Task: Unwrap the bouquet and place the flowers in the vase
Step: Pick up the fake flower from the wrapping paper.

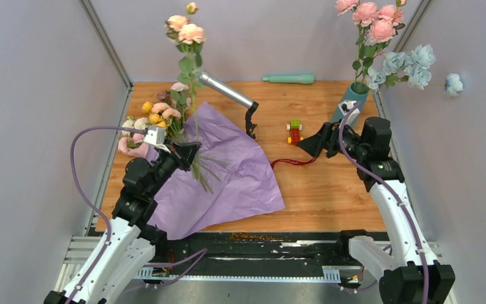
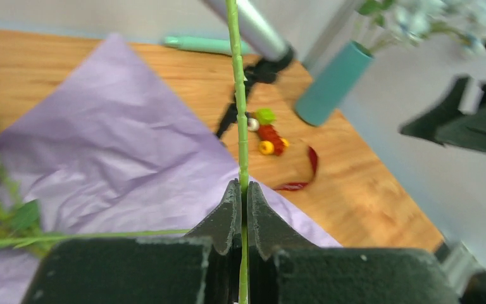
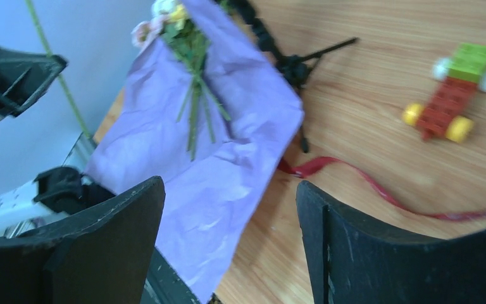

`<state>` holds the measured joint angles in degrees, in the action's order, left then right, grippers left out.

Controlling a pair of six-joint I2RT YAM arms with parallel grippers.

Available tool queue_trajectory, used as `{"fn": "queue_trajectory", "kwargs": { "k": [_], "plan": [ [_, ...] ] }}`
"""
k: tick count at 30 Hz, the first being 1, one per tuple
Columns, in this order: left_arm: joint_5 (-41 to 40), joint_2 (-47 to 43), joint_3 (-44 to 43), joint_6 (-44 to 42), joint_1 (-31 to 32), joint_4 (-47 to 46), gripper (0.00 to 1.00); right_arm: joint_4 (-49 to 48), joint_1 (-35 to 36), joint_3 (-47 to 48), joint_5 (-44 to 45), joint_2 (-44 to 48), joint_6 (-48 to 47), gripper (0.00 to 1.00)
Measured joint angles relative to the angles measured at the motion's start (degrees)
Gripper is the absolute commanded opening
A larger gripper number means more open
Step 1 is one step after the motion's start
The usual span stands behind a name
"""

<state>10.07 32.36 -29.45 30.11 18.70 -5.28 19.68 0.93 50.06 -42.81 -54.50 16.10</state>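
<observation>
Our right arm (image 1: pixel 372 144) half hid the vase (image 1: pixel 356 96) holding roses (image 1: pixel 373 19); left tool (image 2: pixel 243 195) clenched a stem (image 2: pixel 240 114), right tool (image 3: pixel 230 190) released.

Bright even light, faint shadows, top view sharp, wrist views soft, vase (image 2: pixel 332 85) out of focus

vase (image 1: pixel 353 100): base hidden behind right arm (image 1: pixel 372 144), top view
flower stem (image 2: pixel 241 126): cut off by top edge, left wrist view; bloom out of frame
toy car (image 2: pixel 268 132): blurred, details unclear
</observation>
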Motion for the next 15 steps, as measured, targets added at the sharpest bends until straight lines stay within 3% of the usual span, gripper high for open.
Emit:
{"fn": "queue_trajectory", "kwargs": {
  "k": [10, 15],
  "plan": [
    [2.29, 5.7, -4.07, -4.11, 22.86, -4.83, 0.0, -13.22, 20.46, 3.37, -0.57, 0.15, 7.45, 0.77],
    [1.27, 10.64, -4.17, -4.48, 31.04, -8.0, 0.0, -22.8, 27.56, 3.37, 2.58, -1.33, 13.11, 0.71]
  ]
}}
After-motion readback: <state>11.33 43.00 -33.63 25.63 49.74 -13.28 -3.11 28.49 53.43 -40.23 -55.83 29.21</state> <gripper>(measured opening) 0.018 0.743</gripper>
